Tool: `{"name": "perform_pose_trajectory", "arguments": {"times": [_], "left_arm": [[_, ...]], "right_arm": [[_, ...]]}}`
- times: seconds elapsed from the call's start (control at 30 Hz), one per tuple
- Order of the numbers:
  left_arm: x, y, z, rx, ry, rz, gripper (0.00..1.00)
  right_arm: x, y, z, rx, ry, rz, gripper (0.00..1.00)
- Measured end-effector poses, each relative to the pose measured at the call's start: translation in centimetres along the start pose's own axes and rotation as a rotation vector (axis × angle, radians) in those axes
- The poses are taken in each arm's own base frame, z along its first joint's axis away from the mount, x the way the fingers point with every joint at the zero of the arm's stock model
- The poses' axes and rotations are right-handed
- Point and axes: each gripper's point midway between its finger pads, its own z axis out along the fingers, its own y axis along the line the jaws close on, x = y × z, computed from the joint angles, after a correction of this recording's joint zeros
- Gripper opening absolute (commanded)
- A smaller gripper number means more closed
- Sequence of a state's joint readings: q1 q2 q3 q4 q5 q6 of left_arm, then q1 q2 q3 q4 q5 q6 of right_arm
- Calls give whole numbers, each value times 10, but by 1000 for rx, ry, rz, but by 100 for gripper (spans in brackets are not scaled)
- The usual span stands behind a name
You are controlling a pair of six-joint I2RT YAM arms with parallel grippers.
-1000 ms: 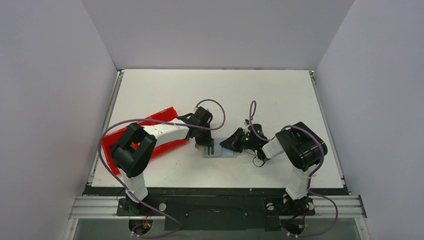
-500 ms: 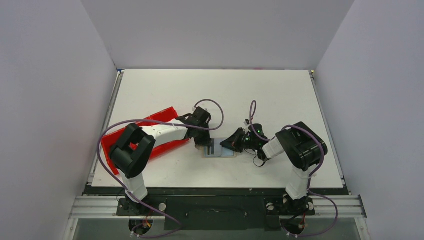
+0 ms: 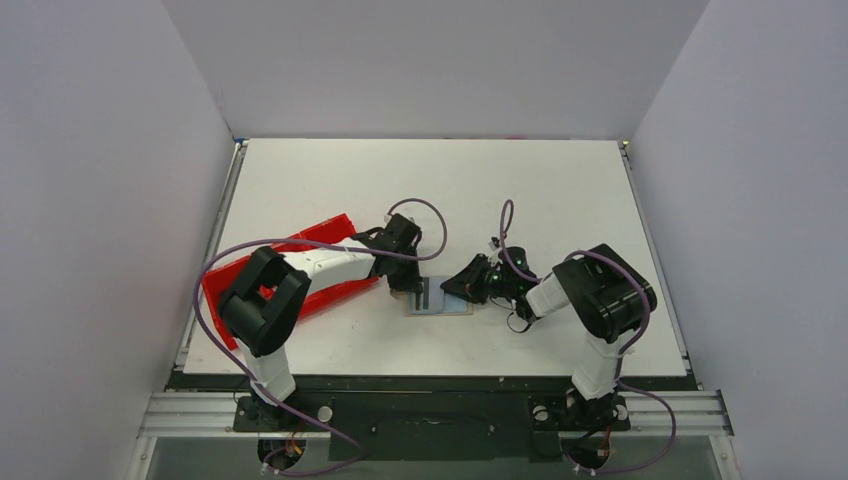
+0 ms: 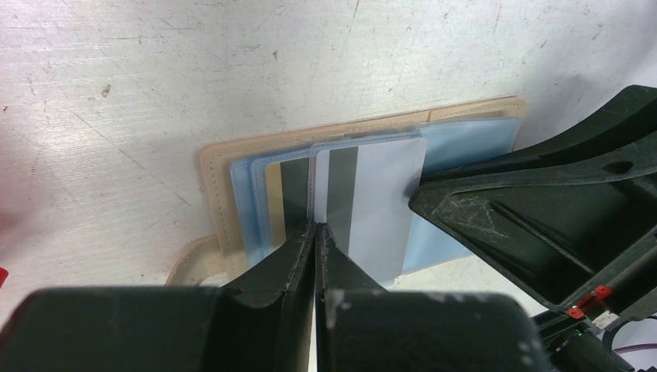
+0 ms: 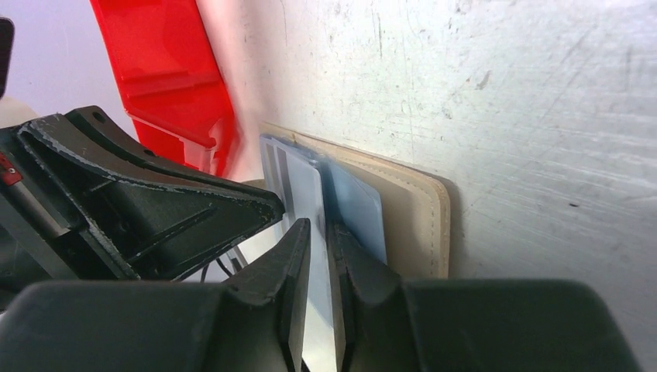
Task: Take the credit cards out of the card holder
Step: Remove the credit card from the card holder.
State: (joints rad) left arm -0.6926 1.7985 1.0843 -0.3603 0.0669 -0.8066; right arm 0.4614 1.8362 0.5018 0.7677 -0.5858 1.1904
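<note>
The card holder (image 3: 440, 305) is a flat open beige wallet with pale blue sleeves, lying on the table between the arms; it also shows in the left wrist view (image 4: 213, 182) and the right wrist view (image 5: 422, 225). A pale bluish-white card (image 4: 387, 201) with a grey stripe sticks out of a sleeve toward the right gripper; it also shows in the right wrist view (image 5: 306, 194). A tan card (image 4: 273, 198) sits in the sleeve beside it. My left gripper (image 4: 316, 226) is shut, its tips pressing on the holder. My right gripper (image 5: 319, 229) is slightly open at the pale card's edge.
A red tray (image 3: 225, 285) lies left of the holder under my left arm, and shows in the right wrist view (image 5: 163, 70). Grey walls enclose the white table (image 3: 450, 190) on three sides. The two grippers almost touch over the holder.
</note>
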Motion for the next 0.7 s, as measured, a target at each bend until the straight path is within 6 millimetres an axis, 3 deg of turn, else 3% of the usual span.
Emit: {"name": "perform_pose_trajectory", "arguments": {"times": [0.7], "left_arm": [[0, 0, 1, -1, 1, 0, 0]], "right_arm": [[-1, 3, 1, -15, -1, 10, 12]]}}
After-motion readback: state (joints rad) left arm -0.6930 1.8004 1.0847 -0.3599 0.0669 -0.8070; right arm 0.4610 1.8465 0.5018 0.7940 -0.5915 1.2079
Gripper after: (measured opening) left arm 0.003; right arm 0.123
